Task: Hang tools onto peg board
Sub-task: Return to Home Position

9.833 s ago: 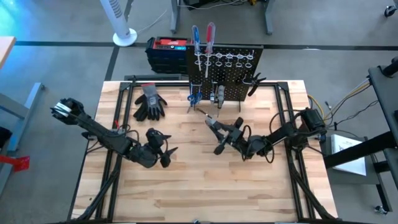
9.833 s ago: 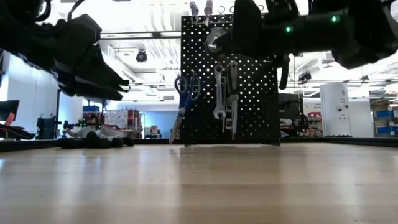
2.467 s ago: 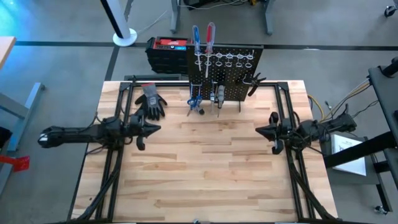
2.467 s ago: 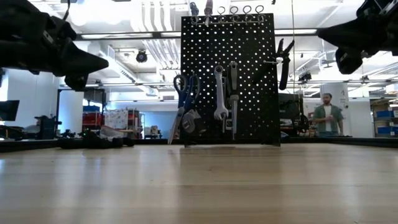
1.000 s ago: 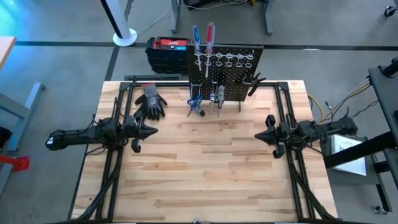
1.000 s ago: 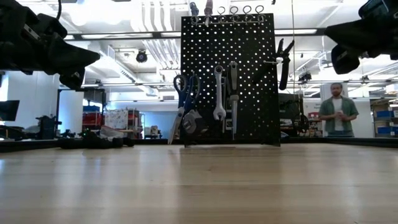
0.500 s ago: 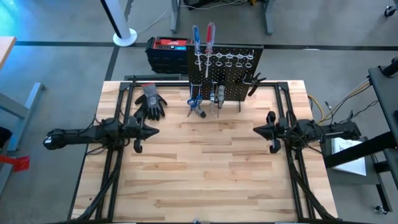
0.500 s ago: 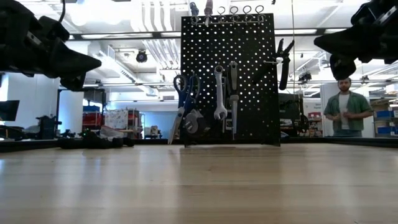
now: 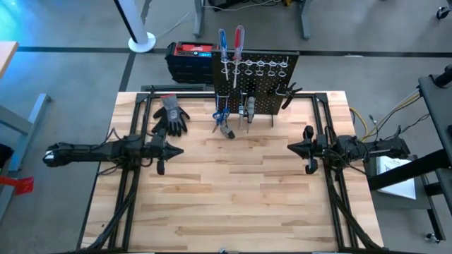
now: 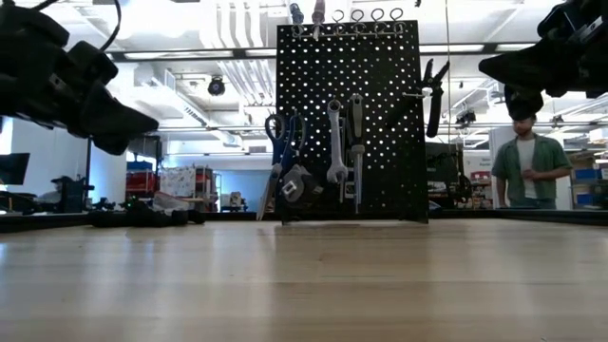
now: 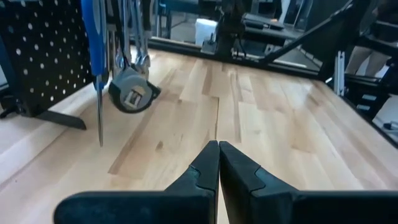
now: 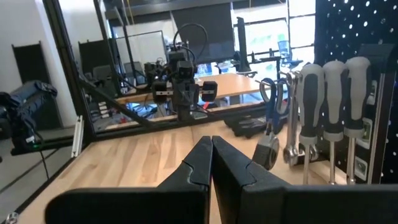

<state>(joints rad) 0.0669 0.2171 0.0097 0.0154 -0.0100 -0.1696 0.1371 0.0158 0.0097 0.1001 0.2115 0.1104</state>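
The black peg board (image 9: 265, 88) stands upright at the table's far edge. A blue and a red screwdriver (image 9: 229, 42) stick up from its top rings. Blue-handled scissors (image 10: 275, 161), two silver wrenches (image 10: 344, 142) and a grey tape measure (image 11: 132, 93) hang on its face. Dark pliers (image 10: 433, 90) hang at its right edge. My left gripper (image 9: 180, 149) is shut and hovers over the table's left middle, pointing right. My right gripper (image 9: 291, 148) is shut and hovers at the right middle, pointing left. Neither holds anything.
Grey-black work gloves (image 9: 171, 115) lie at the far left of the table. A red-topped black box (image 9: 191, 60) sits behind the board. A person (image 10: 522, 166) stands in the room beyond the table. Bare wood lies between the two grippers.
My left gripper has risen a little from the table and closed. My right gripper has moved toward the table's right. A person behind the table has come into view.
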